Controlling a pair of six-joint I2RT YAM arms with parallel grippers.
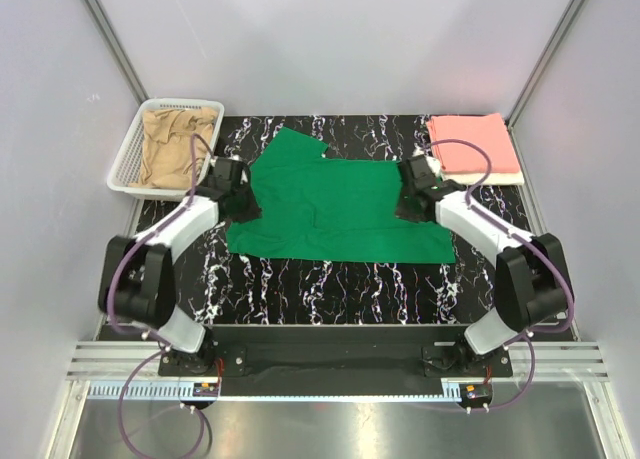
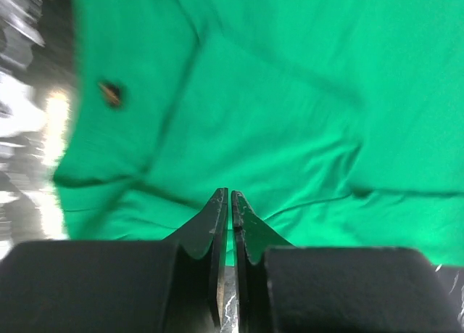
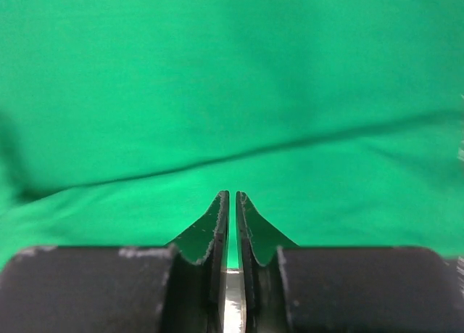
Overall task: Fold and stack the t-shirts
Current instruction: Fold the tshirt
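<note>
Bright green soft cloth t-shirt (image 1: 340,204) is lying spread across the middle of the black marble-pattern bench (image 1: 330,284), and that's the one being worked on right now. The folded salmon pink t-shirt (image 1: 468,144) is sitting on top of the folded white t-shirt (image 1: 503,177) in the far right corner, so I'm reading that as the stack. The crumpled tan-beige t-shirt (image 1: 175,144) is waiting in the white plastic mesh basket (image 1: 128,164) at the far left.

Left pincer (image 2: 229,196) is hovering at the green shirt's left edge and right pincer (image 3: 231,196) at its right edge. Both are showing fingers nearly together, just a thin slit, with nothing green caught between them. The left wrist view is blurry though, so I'm not ruling out a pinched edge there.

So I'm guessing we're mid-fold on green, between grabs. The next move is probably calling for both pincers spreading, dipping to the cloth edges on their own sides and pinching cleanly. Then they'd be carrying the cloth over together so the fold lands even. After that, green is going onto the pink one.
</note>
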